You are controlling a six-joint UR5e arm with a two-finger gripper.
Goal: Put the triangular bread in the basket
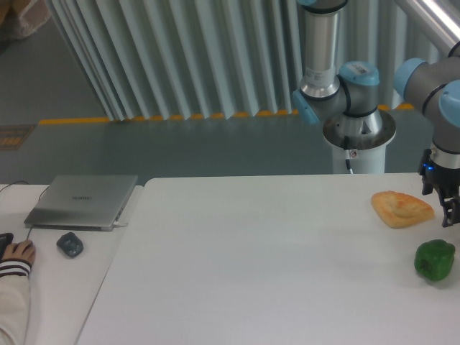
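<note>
At the far left a person's hand (pixel 19 252) rests on the side table, with a dark mouse (pixel 70 244) just at its 3 o'clock and a closed grey laptop (pixel 83 201) at the mouse's 12 o'clock. Far across the white table (pixel 251 266), the triangular bread (pixel 401 208) lies flat near the right edge, with the green pepper (pixel 435 259) at its 5 o'clock, apart from it. The gripper (pixel 450 208) hangs at the bread's 3 o'clock, just beside it at the frame's edge, and its fingers are open.

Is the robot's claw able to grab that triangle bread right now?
Probably yes. The claw hangs just to the right of the triangular bread, with only bare table around the bread. The green pepper sits nearer the camera, apart from both, so it shouldn't block.
</note>
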